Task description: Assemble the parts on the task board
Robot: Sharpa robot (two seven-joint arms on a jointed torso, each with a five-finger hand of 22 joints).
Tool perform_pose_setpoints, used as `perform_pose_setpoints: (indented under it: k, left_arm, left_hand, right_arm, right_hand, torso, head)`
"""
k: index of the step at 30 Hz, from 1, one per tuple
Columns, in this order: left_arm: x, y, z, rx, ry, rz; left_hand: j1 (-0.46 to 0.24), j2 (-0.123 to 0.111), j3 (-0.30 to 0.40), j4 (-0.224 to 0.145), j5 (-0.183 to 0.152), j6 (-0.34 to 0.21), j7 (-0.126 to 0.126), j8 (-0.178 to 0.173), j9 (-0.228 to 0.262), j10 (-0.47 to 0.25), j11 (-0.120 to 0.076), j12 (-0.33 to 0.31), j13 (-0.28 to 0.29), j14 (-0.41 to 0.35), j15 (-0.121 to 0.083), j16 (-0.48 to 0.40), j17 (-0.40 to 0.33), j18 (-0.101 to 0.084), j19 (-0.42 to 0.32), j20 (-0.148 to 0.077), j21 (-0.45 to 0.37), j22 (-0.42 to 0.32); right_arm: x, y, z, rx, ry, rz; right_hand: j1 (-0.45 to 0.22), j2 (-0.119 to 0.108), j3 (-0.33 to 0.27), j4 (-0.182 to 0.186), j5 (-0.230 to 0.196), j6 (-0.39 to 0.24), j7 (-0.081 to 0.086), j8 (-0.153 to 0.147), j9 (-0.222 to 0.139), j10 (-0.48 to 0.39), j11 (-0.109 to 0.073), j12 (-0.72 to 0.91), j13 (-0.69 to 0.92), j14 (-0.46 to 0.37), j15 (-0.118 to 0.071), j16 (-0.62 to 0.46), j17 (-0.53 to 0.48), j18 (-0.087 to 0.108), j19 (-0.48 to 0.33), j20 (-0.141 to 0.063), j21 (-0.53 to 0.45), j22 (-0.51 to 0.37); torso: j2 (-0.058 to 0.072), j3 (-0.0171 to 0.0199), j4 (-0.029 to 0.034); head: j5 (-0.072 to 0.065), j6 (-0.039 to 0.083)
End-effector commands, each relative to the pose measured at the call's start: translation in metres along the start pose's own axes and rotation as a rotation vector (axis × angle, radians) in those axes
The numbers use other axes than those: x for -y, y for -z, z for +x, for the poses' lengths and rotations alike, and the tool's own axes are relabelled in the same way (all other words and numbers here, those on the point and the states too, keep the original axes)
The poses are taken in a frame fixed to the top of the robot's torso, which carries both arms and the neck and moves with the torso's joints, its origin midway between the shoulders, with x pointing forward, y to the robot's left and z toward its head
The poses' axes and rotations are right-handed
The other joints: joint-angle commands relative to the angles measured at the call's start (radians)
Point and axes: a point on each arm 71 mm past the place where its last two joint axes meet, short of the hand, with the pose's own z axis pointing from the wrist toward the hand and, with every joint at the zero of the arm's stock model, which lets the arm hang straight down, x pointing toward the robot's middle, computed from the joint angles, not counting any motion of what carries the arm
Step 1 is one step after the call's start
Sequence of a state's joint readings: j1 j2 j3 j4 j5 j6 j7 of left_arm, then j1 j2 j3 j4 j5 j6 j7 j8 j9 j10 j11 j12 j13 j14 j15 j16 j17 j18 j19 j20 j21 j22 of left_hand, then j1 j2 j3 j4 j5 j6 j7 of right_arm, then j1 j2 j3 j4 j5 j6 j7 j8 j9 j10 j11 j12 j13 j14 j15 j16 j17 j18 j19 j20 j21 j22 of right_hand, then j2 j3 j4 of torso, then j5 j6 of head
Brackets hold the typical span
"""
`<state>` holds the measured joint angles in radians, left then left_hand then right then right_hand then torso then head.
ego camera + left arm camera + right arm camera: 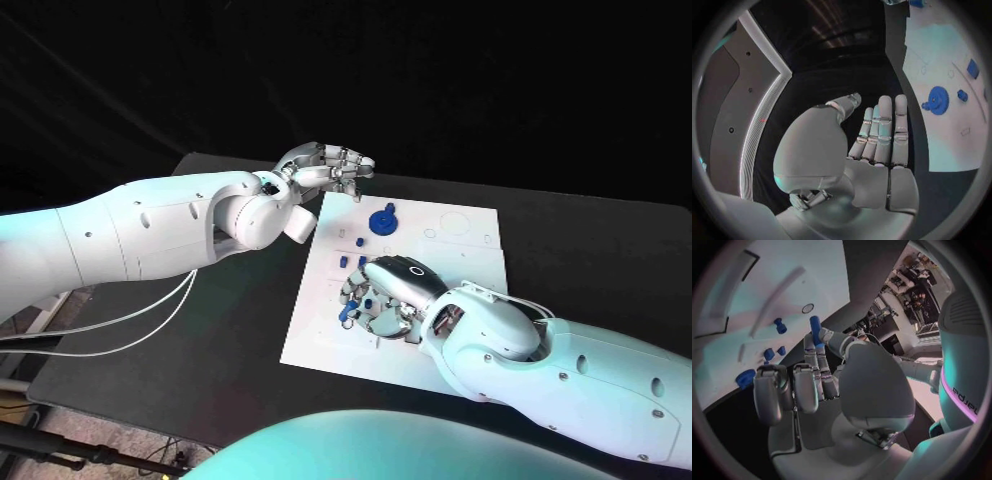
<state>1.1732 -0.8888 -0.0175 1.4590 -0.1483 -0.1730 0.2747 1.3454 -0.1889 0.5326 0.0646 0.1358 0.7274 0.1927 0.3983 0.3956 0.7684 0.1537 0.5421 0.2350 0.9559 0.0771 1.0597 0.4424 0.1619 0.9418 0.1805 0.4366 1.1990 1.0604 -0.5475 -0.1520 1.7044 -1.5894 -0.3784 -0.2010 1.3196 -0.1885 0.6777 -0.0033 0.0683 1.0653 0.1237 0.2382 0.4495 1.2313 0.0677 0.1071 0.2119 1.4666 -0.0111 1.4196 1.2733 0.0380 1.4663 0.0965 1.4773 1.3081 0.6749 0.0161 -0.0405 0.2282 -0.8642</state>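
Note:
The white task board (447, 250) lies in the middle of the black table. A blue gear (384, 220) (937, 99) stands near its far left part, with small blue parts (356, 262) (962, 95) beside it. My right hand (392, 292) (817, 370) hovers over the board's near left area and pinches a blue peg (815, 326) between thumb and fingertip. More small blue parts (780, 326) (769, 354) lie on the board beyond its fingers. My left hand (326, 165) (873, 145) hangs by the board's far left corner, fingers straight, holding nothing.
The board (942, 55) has empty outlines and round holes (456, 222) on its far right side. Black table (216, 300) surrounds the board, with its left edge close to my left arm. White cables (130, 335) hang under that arm.

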Motion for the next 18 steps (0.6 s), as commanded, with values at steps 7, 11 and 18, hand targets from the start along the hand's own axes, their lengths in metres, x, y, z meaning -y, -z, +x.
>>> perform_pose_setpoints:
  k: [7, 11, 18]
  left_arm:
    - [0.0013, -0.0002, 0.0016, -0.014, 0.005, 0.009]
    - [0.0013, -0.0001, 0.0017, -0.015, 0.005, 0.009]
    - [0.0013, 0.0, 0.0017, -0.016, 0.006, 0.009]
  left_hand:
    - [-0.004, 0.004, -0.001, -0.004, 0.005, -0.008, 0.016, 0.006, 0.001, -0.005, 0.001, 0.004, -0.001, -0.004, 0.005, -0.004, 0.001, 0.018, 0.0, 0.005, -0.003, -0.002]
    - [-0.004, 0.004, -0.001, -0.004, 0.005, -0.008, 0.016, 0.006, 0.001, -0.005, 0.001, 0.004, -0.001, -0.004, 0.005, -0.004, 0.001, 0.018, 0.0, 0.005, -0.003, -0.002]
    - [-0.007, 0.005, -0.001, -0.005, 0.006, -0.008, 0.016, 0.009, 0.002, -0.006, 0.001, 0.007, -0.001, -0.005, 0.005, -0.004, 0.002, 0.018, -0.001, 0.005, -0.003, -0.002]
  right_arm:
    - [0.0044, -0.0001, 0.0068, -0.074, 0.056, 0.021]
    - [0.0048, -0.0006, 0.0081, -0.086, 0.061, 0.024]
    - [0.0071, -0.0022, 0.0093, -0.093, 0.065, 0.034]
  right_hand:
    - [-0.004, 0.003, 0.0, -0.006, 0.004, -0.002, 0.0, 0.004, 0.002, 0.01, -0.008, 0.006, 0.002, 0.041, -0.005, 0.004, -0.002, -0.017, 0.066, -0.008, -0.002, 0.236]
    - [-0.004, 0.003, 0.0, -0.006, 0.004, -0.002, 0.0, 0.004, 0.002, 0.01, -0.008, 0.006, 0.002, 0.041, -0.005, 0.004, -0.002, -0.017, 0.066, -0.008, -0.002, 0.236]
    - [-0.005, 0.004, 0.0, -0.006, 0.004, -0.002, 0.0, 0.005, 0.003, 0.01, -0.008, 0.006, 0.002, 0.041, -0.005, 0.003, -0.003, -0.017, 0.066, -0.008, -0.002, 0.236]
  torso:
    - [0.0, -0.0003, -0.0006]
    - [0.0, -0.0003, -0.0002]
    - [0.0, 0.0005, 0.0007]
  head:
    - [0.002, -0.005]
    - [0.003, -0.006]
    - [0.004, -0.008]
